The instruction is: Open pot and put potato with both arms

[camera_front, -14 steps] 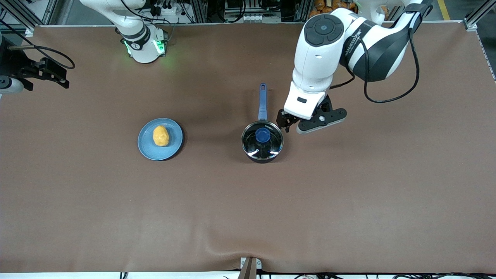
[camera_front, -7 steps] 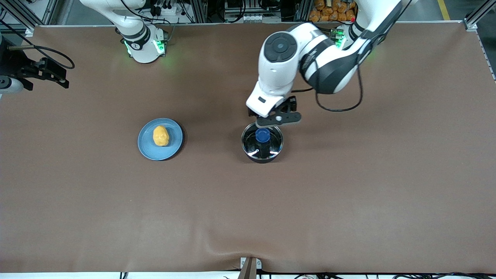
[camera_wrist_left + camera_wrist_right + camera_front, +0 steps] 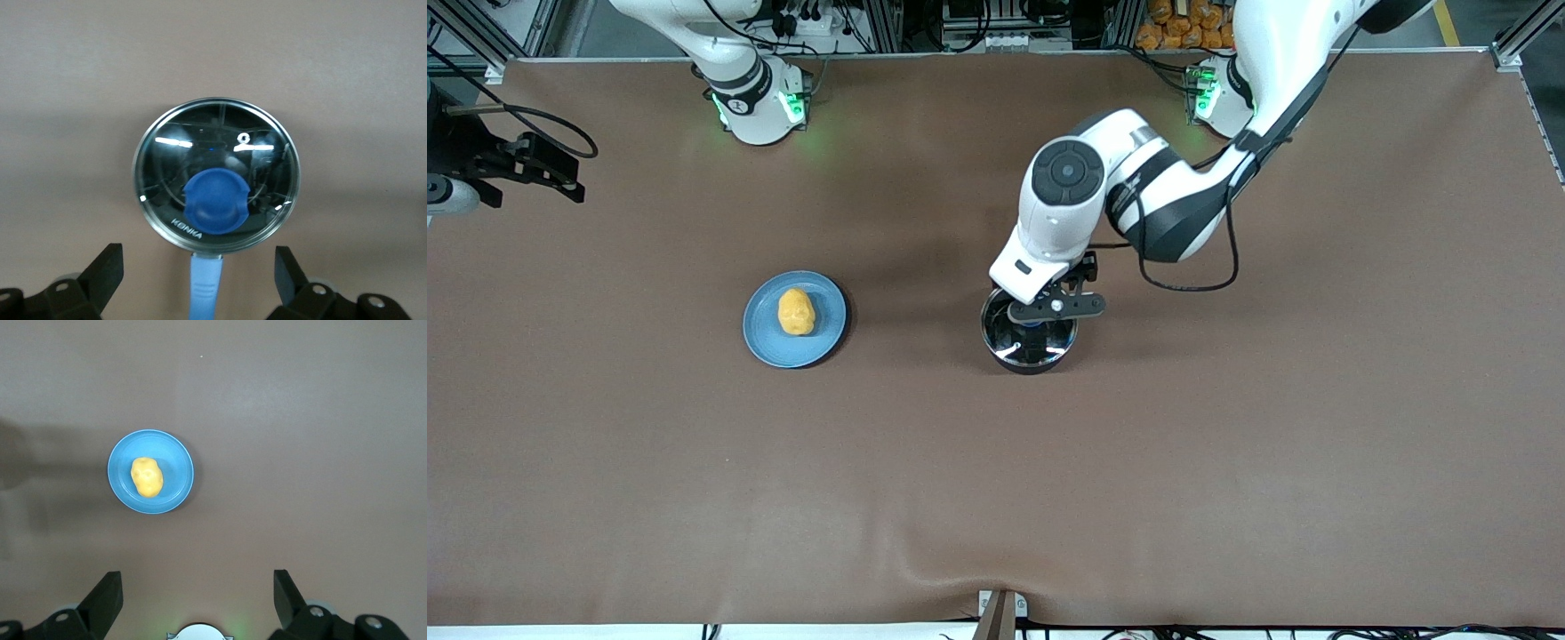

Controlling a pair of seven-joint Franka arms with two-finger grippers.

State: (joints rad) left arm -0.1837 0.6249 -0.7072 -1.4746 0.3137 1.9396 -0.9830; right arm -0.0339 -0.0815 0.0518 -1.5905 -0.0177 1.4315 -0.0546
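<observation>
The left gripper [image 3: 197, 273] hangs over the pot [image 3: 1030, 342], its fingers [image 3: 107, 270] spread wide and empty, touching nothing. In the left wrist view the two fingertips stand apart on either side of the blue handle [image 3: 203, 287], with the glass lid [image 3: 217, 177] and its blue knob [image 3: 215, 203] below them; the lid sits closed on the pot. From the front, the left arm [image 3: 1138, 182] reaches in from its base, bends at the elbow and turns its wrist straight down, so that the hand covers the knob and the part of the pot toward the bases; the handle is hidden under it.

The right gripper [image 3: 197, 597] is also wide open and holds nothing. Its wrist view looks down from high above the table [image 3: 1227, 444] at the plate [image 3: 177, 453]. The right arm waits; in the front view its base [image 3: 760, 102] and lower link show, and the hand itself is at the left edge there.

The potato [image 3: 796, 312] lies on the plate [image 3: 769, 342], which sits level with the pot and well apart from it, toward the right arm's end of the table. Neither gripper is near the potato.
</observation>
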